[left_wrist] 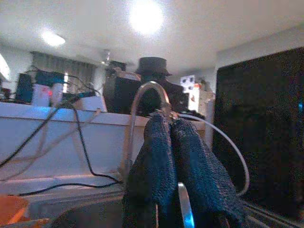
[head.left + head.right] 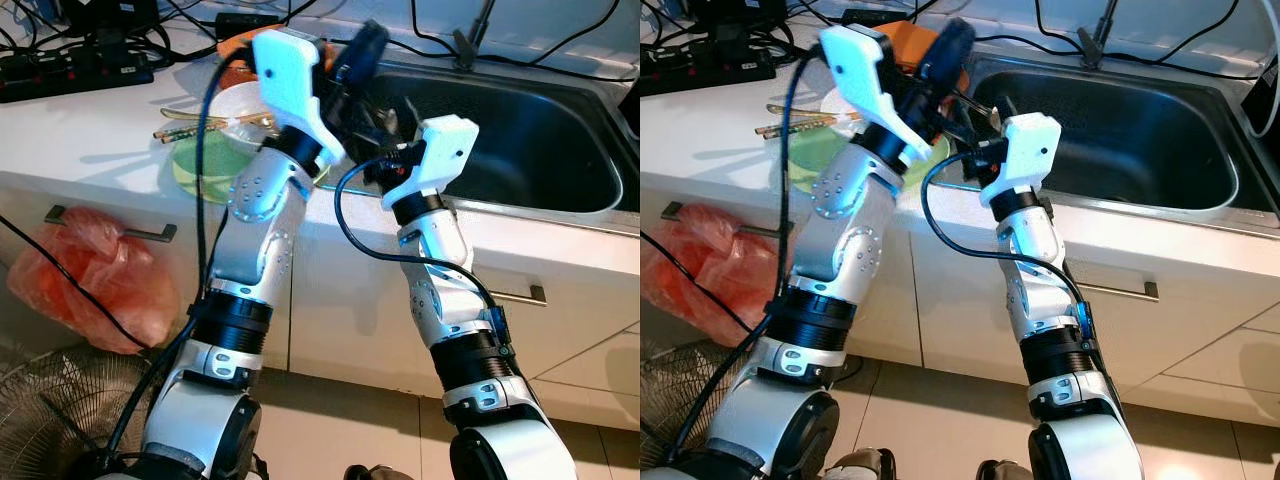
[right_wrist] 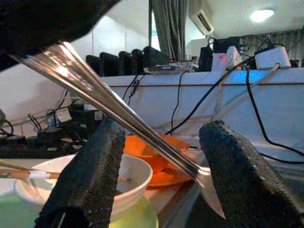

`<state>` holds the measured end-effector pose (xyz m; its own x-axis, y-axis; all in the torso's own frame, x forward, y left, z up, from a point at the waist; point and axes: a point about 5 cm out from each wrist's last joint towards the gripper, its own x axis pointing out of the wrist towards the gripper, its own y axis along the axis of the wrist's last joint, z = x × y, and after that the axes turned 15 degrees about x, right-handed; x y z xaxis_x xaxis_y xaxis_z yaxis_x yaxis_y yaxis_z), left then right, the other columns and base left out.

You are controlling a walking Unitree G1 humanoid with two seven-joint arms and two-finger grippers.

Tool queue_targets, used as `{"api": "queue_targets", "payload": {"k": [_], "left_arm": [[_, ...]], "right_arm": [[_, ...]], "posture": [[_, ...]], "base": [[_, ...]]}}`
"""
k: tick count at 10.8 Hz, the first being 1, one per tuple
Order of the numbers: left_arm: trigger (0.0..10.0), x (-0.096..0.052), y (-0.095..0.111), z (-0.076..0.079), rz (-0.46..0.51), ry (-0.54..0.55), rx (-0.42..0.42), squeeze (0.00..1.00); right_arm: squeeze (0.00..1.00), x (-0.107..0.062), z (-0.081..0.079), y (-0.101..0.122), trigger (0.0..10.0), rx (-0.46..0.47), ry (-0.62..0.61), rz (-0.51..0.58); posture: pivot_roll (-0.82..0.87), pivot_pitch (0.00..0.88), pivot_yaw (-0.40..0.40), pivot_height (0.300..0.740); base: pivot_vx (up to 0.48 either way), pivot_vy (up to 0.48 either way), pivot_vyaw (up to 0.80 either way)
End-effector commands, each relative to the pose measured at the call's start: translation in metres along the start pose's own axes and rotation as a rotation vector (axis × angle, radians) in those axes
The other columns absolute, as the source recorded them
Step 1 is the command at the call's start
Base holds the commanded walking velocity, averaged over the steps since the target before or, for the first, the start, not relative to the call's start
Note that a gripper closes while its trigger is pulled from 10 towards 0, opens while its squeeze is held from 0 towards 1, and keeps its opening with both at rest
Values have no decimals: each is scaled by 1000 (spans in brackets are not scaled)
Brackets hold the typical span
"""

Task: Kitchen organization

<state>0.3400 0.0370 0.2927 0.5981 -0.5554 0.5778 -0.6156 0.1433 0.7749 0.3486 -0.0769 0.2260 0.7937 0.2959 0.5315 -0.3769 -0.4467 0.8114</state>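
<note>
so the left gripper (image 1: 173,156) is pinched tight on a metal utensil (image 3: 114,107) whose handle runs right between the right gripper's (image 3: 156,166) spread-apart fingers over the sink (image 2: 560,150).

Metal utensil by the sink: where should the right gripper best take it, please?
Probably on the utensil's slim handle, closing from either side: it slants between the right gripper's open fingers, while the left gripper pinches its other end.

White counter (image 2: 90,130): green plate (image 2: 205,170) with bowl (image 2: 235,105) at centre, power strip (image 2: 70,65) at 10 o'clock, sink (image 2: 520,140) at 3.
</note>
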Motion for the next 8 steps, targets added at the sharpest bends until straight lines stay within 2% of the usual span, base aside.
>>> {"api": "queue_targets", "payload": {"k": [1, 5, 6, 7, 8], "left_arm": [[10000, -1, -4, 9, -22, -50, -6, 0], [10000, -2, -7, 21, -48, -126, -3, 0], [10000, -2, -7, 22, -47, -128, -2, 0], [10000, -2, -6, 22, -46, -128, 3, 0], [10000, -2, -6, 22, -46, -127, 5, 0]], "right_arm": [[0, -1, -1, 2, 10000, -6, 15, 5], [0, -2, -1, 1, 10000, -10, 10, -2], [0, -3, 0, -1, 4471, -16, 6, -13], [0, -4, 2, -3, 0, -16, -2, -22], [0, -5, 2, -4, 0, -15, 0, -26]], "posture": [[51, 88, -21, 740], [51, 87, -19, 740], [52, 87, -19, 740], [54, 88, -20, 740], [56, 89, -22, 740]], "base": [[0, 0, 0], [0, 0, 0], [0, 0, 0], [0, 0, 0], [0, 0, 0]]}}
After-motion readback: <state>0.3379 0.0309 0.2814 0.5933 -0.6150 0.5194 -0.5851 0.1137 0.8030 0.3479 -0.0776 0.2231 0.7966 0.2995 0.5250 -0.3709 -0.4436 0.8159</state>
